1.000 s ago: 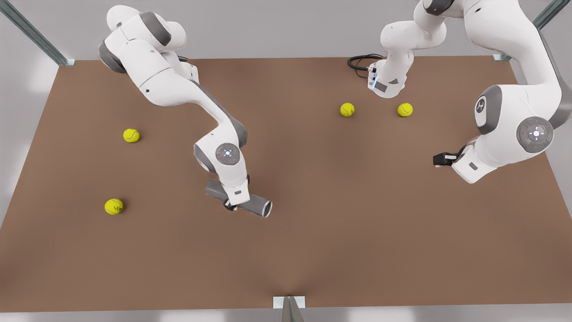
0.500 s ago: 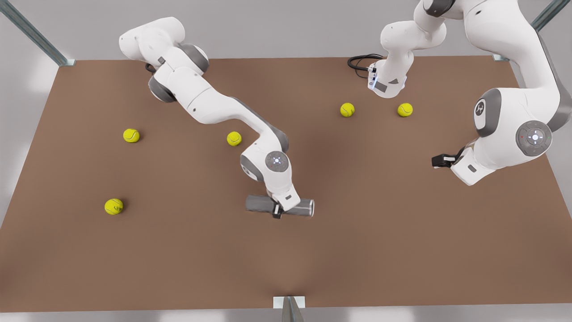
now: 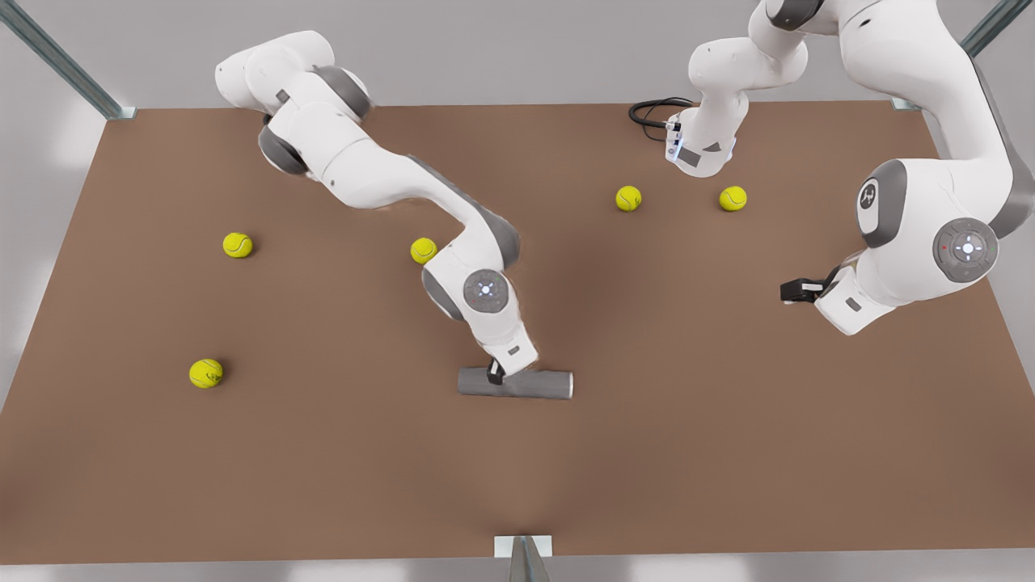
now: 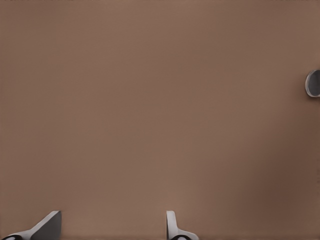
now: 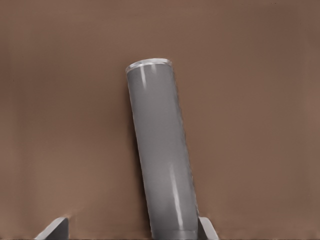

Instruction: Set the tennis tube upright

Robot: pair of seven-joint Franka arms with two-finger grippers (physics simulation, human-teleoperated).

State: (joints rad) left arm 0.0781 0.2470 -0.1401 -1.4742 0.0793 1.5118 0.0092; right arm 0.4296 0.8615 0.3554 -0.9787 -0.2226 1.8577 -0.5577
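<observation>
The tennis tube [image 3: 515, 383] lies flat on the brown worktop [image 3: 323, 469], low in the middle of the front view, its silvery rim pointing toward the front view's right. The right pincer [image 3: 495, 373] hangs over the tube's upper side; in the right wrist view its fingers [image 5: 52, 229] stand spread, the tube [image 5: 161, 155] beside one fingertip and apart from the other. The left pincer [image 3: 796, 289] waits at the front view's right, well apart from the tube, fingers [image 4: 46, 227] spread over bare worktop. Five tennis balls [image 3: 423, 250] are scattered across the worktop.
</observation>
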